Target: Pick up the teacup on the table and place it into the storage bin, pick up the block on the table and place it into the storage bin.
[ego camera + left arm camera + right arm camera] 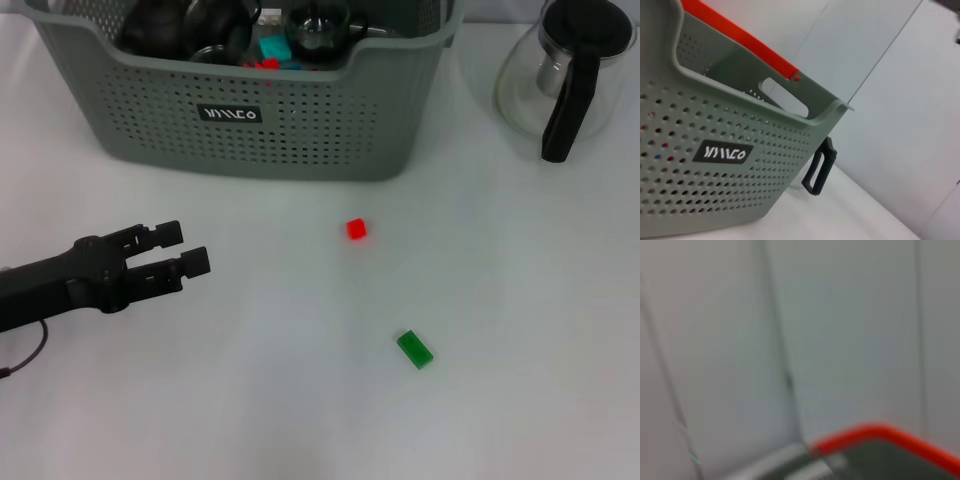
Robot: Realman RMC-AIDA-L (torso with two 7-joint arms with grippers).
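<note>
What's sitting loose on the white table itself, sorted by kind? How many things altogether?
Small blocks: 2, a red block and a green block
Storage bins: 1, the storage bin
Glass teapots: 1, the glass teapot
Total: 4

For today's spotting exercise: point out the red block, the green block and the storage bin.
red block (356,229), head view, top face
green block (415,349), head view, middle of top face
storage bin (300,120), head view, perforated front wall

White stylised lettering, not clearly legible, on black label (231,114) on storage bin (330,140) front wall
</note>
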